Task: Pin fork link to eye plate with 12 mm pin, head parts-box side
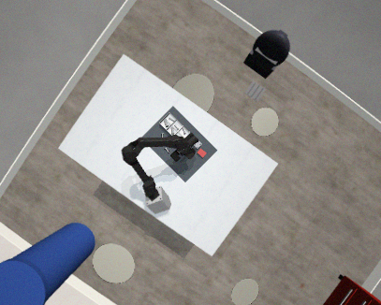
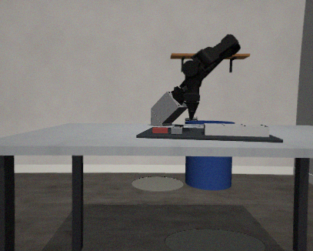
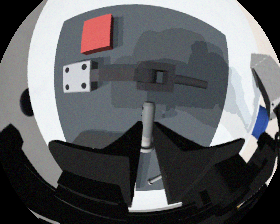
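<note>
My gripper point(image 3: 147, 125) is shut on the grey pin point(image 3: 147, 125), which sticks out from between the fingers and lies level above the dark mat. In the wrist view the dark fork link point(image 3: 165, 78) lies just beyond the pin tip, joined in line with the eye plate point(image 3: 79, 78), a light square plate with corner holes. In the side view the gripper point(image 2: 191, 114) hangs a little above the mat, over the fork link. From above, the gripper point(image 1: 183, 149) is over the mat's middle.
A red square point(image 3: 96, 34) lies on the dark mat beside the eye plate. The white parts box point(image 1: 173, 125) sits at the mat's far end. The arm's grey base point(image 1: 158, 201) stands on the table.
</note>
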You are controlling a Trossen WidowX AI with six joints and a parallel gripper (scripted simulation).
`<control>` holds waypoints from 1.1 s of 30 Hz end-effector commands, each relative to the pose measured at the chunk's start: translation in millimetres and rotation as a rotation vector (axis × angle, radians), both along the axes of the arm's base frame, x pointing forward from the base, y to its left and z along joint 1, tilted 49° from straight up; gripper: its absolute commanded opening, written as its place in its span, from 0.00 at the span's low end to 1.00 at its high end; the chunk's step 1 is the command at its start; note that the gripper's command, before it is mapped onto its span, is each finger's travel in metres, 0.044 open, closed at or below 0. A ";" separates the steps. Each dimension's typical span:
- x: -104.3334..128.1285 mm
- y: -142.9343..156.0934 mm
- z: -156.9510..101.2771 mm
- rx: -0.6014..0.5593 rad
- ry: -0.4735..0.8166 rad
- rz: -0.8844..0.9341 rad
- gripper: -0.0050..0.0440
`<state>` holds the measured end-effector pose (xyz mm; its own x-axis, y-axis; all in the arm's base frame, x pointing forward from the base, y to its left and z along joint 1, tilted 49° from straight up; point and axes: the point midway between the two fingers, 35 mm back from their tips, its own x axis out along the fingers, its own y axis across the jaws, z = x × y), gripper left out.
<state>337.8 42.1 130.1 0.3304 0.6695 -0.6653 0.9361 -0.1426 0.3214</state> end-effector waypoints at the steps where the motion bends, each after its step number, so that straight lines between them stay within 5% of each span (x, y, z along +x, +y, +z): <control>1: -0.4 0.6 0.5 -0.008 0.002 -0.002 0.13; 33: 1.3 4.6 -1.1 -0.080 0.013 -0.027 0.13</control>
<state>339.0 44.1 131.1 0.3407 0.6088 -0.7164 0.9356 -0.1445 0.3222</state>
